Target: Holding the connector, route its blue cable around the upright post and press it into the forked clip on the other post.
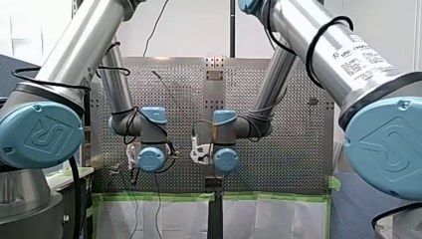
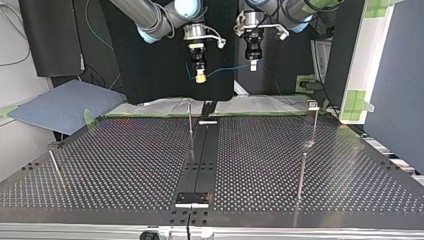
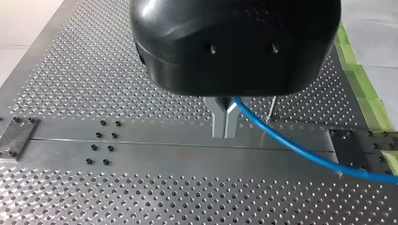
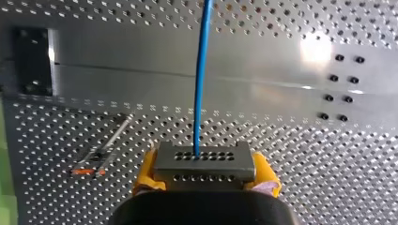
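Across the perforated table [image 2: 125, 165] in the top view, shows first a thin upright post [image 2: 301, 175] close to the near edge, right of the dark centre strip [image 2: 202, 150], and a leaning pin [image 2: 54, 162] by the left edge. Farther back, shows a slim post [image 2: 190, 117] just left of that strip near the far edge and, at the far right corner, a third post [image 2: 315, 125] topped by a small clip [image 2: 312, 104]. Beyond these, well above the far edge, clamps the grey connector [image 4: 204, 164] tight between the yellow pads [image 4: 145, 165] of my right gripper [image 2: 200, 76]. Just beside it, pinches the blue cable [image 4: 202, 70] between the closed metal fingers [image 3: 219, 122] of my left gripper [image 2: 253, 65]. Strings the cable through the air between both grippers, well apart from every post.
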